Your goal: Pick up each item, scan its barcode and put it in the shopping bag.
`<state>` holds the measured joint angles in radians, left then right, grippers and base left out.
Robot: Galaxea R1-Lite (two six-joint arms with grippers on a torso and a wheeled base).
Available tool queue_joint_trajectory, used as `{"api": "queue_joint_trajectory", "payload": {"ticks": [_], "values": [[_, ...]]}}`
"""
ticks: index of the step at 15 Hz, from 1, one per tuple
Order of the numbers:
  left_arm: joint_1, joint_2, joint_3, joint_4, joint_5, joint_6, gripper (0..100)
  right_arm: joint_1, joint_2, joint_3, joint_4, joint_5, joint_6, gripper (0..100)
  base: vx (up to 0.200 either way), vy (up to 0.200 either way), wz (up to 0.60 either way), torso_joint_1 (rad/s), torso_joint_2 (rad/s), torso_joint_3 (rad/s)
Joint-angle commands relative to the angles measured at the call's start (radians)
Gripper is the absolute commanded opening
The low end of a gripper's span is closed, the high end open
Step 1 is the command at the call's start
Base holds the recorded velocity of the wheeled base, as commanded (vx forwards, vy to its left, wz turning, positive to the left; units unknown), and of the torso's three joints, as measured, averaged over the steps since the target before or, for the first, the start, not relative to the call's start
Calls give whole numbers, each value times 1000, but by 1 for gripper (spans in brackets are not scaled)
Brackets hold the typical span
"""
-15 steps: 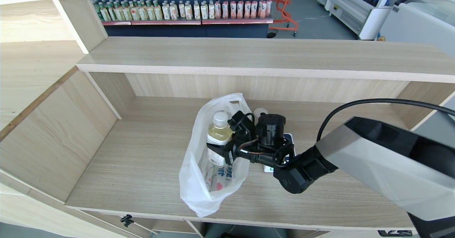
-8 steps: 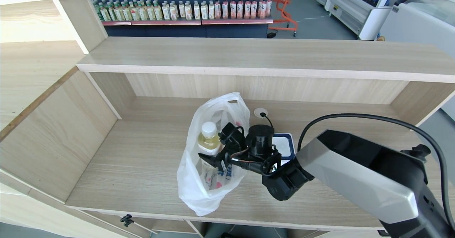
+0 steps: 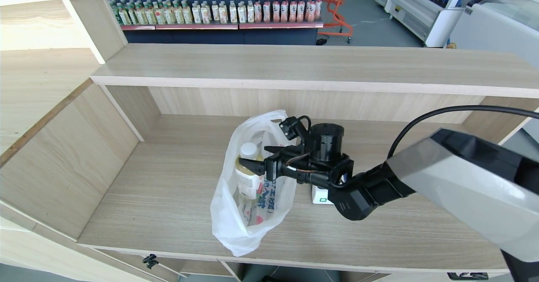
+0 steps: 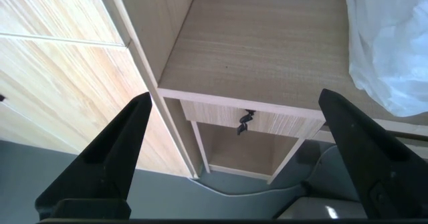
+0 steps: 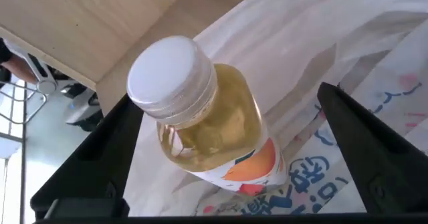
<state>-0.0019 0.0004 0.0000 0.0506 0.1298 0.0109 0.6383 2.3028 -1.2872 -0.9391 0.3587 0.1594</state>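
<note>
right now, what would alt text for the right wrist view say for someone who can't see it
A clear bottle of pale yellow drink, with a white cap and an orange-and-white label, sits inside the white shopping bag. The open right gripper frames it, spread wide on either side. A wooden counter shows beyond the bag.

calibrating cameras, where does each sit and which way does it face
Head view: robot's head, forward and down at light wooden counter; right arm, open right hand show.
Left wrist view: left wrist, down over counter's front edge; open left hand shows.
Right wrist view: right wrist, down at white-capped yellow drink bottle; its fingers show.
Shared: head and right wrist show bottle in white plastic bag.
</note>
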Motion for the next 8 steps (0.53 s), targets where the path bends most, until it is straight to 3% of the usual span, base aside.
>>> {"api": "queue_joint_trajectory", "payload": {"ticks": [1, 6, 8], "values": [[-1, 0, 0, 0, 1, 0, 100, -26, -186, 112, 43, 3, 77, 100, 0, 0, 0, 0, 0, 0], [0, 0, 0, 0, 1, 0, 100, -92, -376, 379, 69, -1, 88, 100, 0, 0, 0, 0, 0, 0], [-1, 0, 0, 0, 1, 0, 100, -167, -500, 510, 69, 2, 88, 100, 0, 0, 0, 0, 0, 0]]}}
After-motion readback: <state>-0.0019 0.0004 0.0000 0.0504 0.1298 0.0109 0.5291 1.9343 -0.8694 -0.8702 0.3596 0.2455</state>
